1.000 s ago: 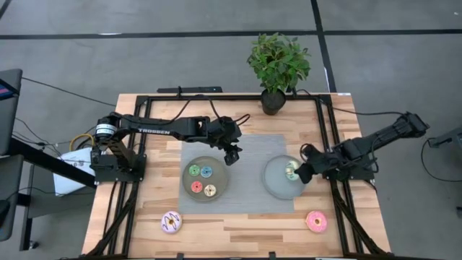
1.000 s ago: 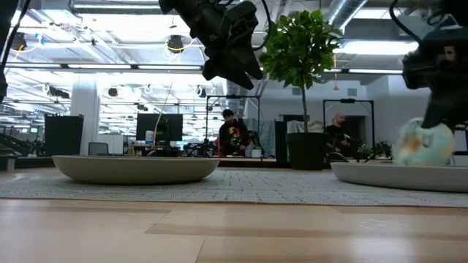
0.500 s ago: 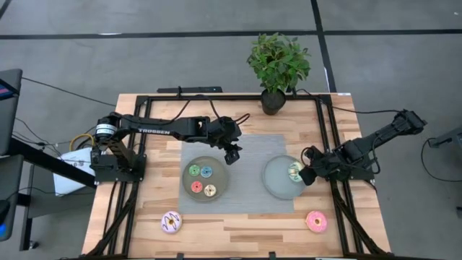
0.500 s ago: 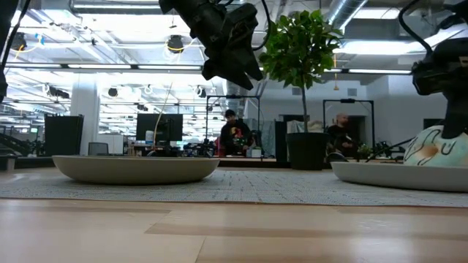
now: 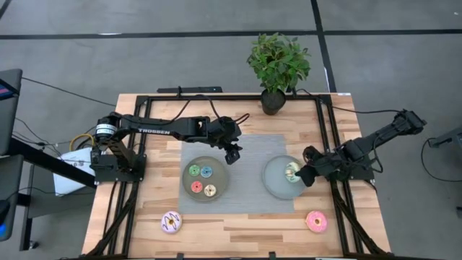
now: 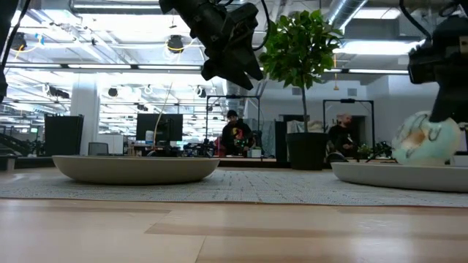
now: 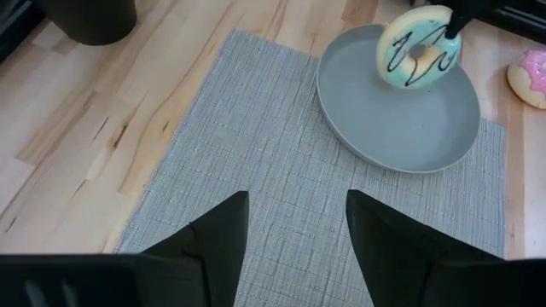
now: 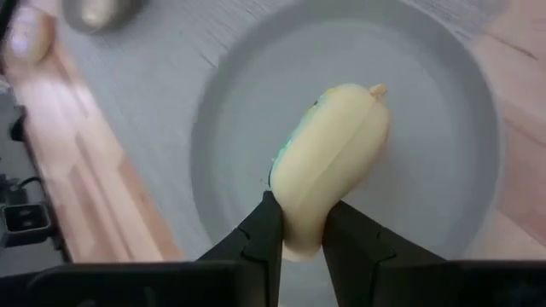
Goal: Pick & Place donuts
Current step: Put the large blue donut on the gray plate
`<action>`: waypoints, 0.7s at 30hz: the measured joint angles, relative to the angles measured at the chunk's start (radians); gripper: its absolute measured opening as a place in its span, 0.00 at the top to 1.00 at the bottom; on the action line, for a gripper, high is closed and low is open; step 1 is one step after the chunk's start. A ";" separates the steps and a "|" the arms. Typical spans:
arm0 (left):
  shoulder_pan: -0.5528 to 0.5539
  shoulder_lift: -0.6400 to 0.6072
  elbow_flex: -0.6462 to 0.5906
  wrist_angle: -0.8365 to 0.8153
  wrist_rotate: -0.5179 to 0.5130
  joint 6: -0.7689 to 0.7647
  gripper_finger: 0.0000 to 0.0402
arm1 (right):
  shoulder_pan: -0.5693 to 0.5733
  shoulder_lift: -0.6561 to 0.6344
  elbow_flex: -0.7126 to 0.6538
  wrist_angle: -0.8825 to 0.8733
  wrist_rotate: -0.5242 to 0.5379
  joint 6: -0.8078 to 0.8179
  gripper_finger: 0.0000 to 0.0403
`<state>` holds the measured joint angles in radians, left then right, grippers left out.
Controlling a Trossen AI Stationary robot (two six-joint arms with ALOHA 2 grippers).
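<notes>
Near edge of tabletop [image 5: 238, 242]: purple-white donut [image 5: 171, 222] toward the left corner, pink donut [image 5: 316, 221] toward the right corner, both lying flat on bare wood, well apart

Mid tabletop, grey mat [image 5: 245, 173] carries two plates. Left plate [image 5: 189, 184] holds four tiny donuts [image 5: 201, 180] in a cluster. Right plate [image 5: 273, 180] holds nothing lying flat yet

Right gripper [image 8: 300, 228] is over the right plate's right side, fingers clamped on the green donut [image 7: 418, 48], gripped by its edge and standing upright; low view shows it just above or barely touching the plate, cannot tell which

Left gripper [image 7: 294, 223] hangs above the mat between the plates, toward the far edge, fingers apart, nothing held; waiting

Far edge: potted plant [image 5: 278, 66]

Step in hand, judged: placing green donut on right plate. Next calls for lowering it, opening fingers so it tips flat inside the rim, then going to the pink donut. Risk: upright donut may roll off on release
</notes>
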<state>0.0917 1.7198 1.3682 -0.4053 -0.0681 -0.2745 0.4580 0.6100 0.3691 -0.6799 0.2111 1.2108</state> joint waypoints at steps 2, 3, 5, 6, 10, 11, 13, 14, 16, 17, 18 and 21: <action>0.000 0.000 0.000 0.000 0.000 0.000 0.53 | 0.000 -0.002 0.000 0.002 0.008 -0.012 0.84; 0.000 0.000 0.000 0.000 0.000 0.000 0.53 | 0.000 -0.001 0.000 -0.002 0.016 -0.012 0.84; 0.000 0.000 0.000 0.000 0.000 0.000 0.53 | 0.000 -0.001 0.000 -0.022 0.021 -0.005 0.84; 0.000 0.000 0.000 0.000 0.000 0.000 0.53 | 0.000 -0.001 0.000 -0.039 0.021 0.003 0.84; 0.000 0.000 0.000 0.000 0.000 0.001 0.53 | 0.000 0.005 0.000 -0.049 0.024 0.009 0.84; 0.000 0.000 0.000 0.000 0.000 0.001 0.53 | 0.000 0.009 0.000 -0.047 0.024 0.008 0.84; 0.000 0.000 0.000 0.000 0.000 0.006 0.53 | 0.000 0.018 0.000 -0.046 0.023 0.009 0.84; 0.000 0.000 0.000 0.000 0.000 0.012 0.53 | 0.000 0.021 0.000 -0.044 0.023 0.009 0.84; 0.000 0.000 0.000 0.000 0.000 0.018 0.53 | 0.000 0.033 0.000 -0.037 0.023 0.009 0.84; 0.000 0.000 0.000 0.000 0.000 0.018 0.53 | 0.000 0.036 0.000 -0.037 0.023 0.010 0.84; 0.000 0.000 0.000 0.000 0.000 0.018 0.53 | 0.000 0.039 0.000 -0.037 0.024 0.011 0.84; 0.000 0.000 0.000 0.000 -0.006 0.018 0.53 | 0.000 0.046 0.000 -0.038 0.024 0.011 0.84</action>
<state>0.0914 1.7199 1.3678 -0.4053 -0.0738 -0.2560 0.4580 0.6559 0.3687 -0.7177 0.2346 1.2221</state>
